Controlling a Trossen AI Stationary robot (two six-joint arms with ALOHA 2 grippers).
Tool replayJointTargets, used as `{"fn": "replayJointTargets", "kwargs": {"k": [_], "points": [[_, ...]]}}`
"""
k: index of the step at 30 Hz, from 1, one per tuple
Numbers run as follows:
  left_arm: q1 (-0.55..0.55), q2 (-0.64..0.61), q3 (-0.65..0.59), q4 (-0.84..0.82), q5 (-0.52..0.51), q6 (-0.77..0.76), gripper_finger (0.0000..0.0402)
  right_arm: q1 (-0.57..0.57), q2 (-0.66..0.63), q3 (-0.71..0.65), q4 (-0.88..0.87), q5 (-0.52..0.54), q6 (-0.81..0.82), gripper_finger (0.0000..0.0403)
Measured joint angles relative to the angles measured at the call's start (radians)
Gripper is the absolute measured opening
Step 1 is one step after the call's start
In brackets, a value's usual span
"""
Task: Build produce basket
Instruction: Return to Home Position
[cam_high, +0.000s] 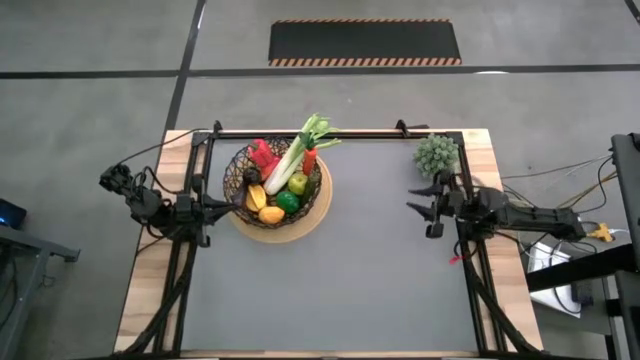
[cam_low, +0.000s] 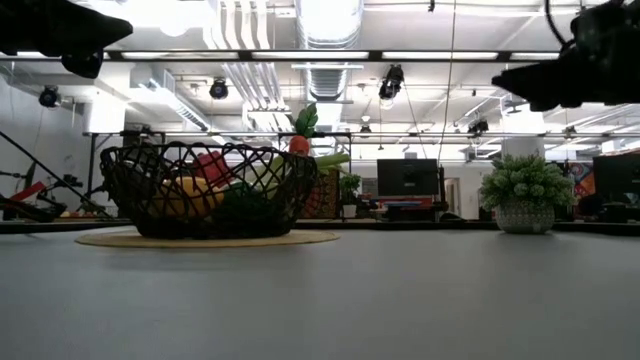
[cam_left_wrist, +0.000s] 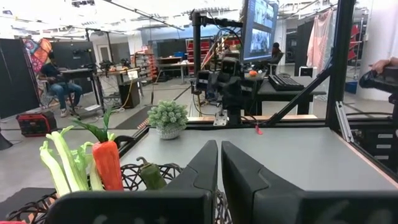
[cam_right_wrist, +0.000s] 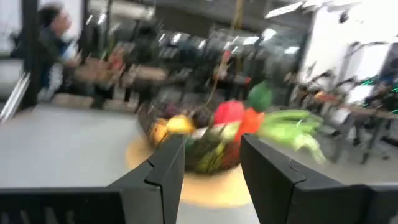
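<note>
Wire basket; matt grey table, wooden-edged; produce seemingly plastic.

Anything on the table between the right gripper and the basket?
Nothing visible. Bare grey table lies between the open right gripper and the basket. The potted plant stands off that line, at the back edge. The left gripper waits at the basket's left side.

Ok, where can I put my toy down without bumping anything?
The grey mat is bare in the middle, between the basket and the right arm's fingers, and across the whole half away from the basket and potted plant. It's crowded around the basket: produce is heaped in it and the left arm's fingers sit right beside it.
</note>
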Motion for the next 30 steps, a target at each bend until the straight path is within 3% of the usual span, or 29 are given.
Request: {"fn": "replayJointTargets", "kwargs": {"k": [7,18,30], "points": [[0.000,0.001,0.000,0.000,0.000,-0.001,0.0004,-0.007,0.000,0.000,-0.117,-0.027,-0.089,0.0144],[0.000,0.007,0.000,0.000,0.000,-0.003,0.0004,-0.031,0.007,0.000,-0.111,-0.017,0.043,0.0144],[0.000,0.008,0.000,0.000,0.000,-0.003,0.0004,-0.031,0.022,0.000,-0.110,-0.017,0.041,0.0144]]}}
